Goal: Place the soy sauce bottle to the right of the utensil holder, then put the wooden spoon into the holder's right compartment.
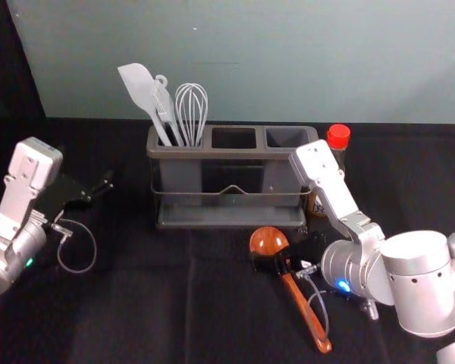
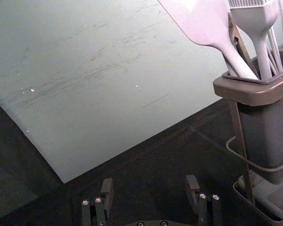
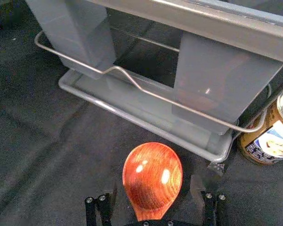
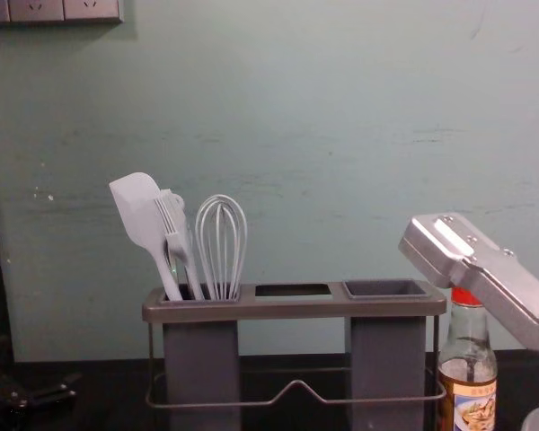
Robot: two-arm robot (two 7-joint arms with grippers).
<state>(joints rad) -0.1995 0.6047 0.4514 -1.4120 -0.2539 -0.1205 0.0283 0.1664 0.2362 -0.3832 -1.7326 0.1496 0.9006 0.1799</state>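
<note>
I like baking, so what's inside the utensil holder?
The left compartment has a spatula, brush and whisk, maybe more behind, lower ends covered. Nothing sticks out of the middle compartment or right compartment; deep inside is hidden.

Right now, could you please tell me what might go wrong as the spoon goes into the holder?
The right gripper is open around the spoon near its bowl, so the rounded wood might twist or slip as the fingers close. The bottle stands close beside the holder, near the right compartment, so the arm could knock it on the way in.
</note>
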